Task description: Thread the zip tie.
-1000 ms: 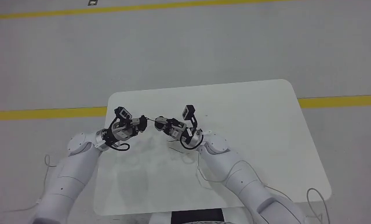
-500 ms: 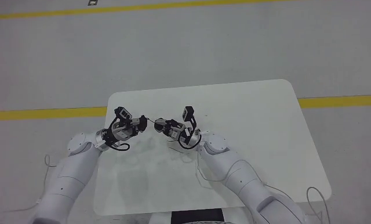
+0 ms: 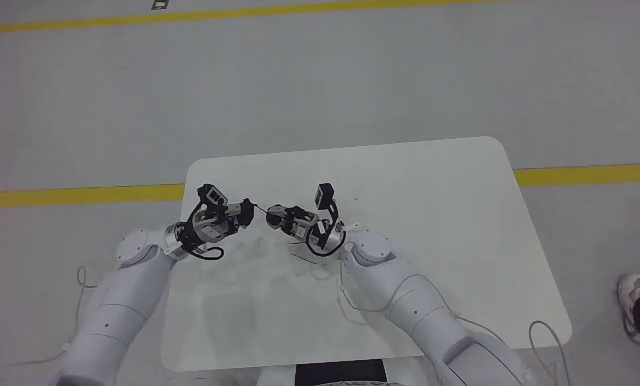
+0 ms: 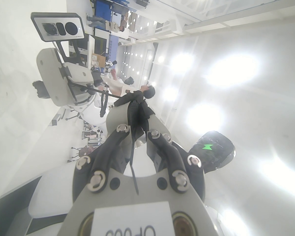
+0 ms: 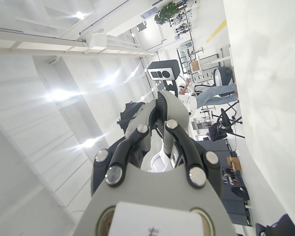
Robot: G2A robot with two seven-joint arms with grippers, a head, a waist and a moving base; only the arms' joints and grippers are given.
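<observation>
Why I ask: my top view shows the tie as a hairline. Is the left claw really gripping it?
Observer: Yes. The left wrist view shows the left claw shut on the zip tie, its black strap running back between the fingers.
Operator: And the other one?
Observer: The right claw, in its own view, has its ribbed pads pressed together, no gap.
Operator: Does the tie reach it?
Observer: Seemingly; in the left wrist view a thin black stretch runs from the left claw's tips over to the right claw.
</observation>
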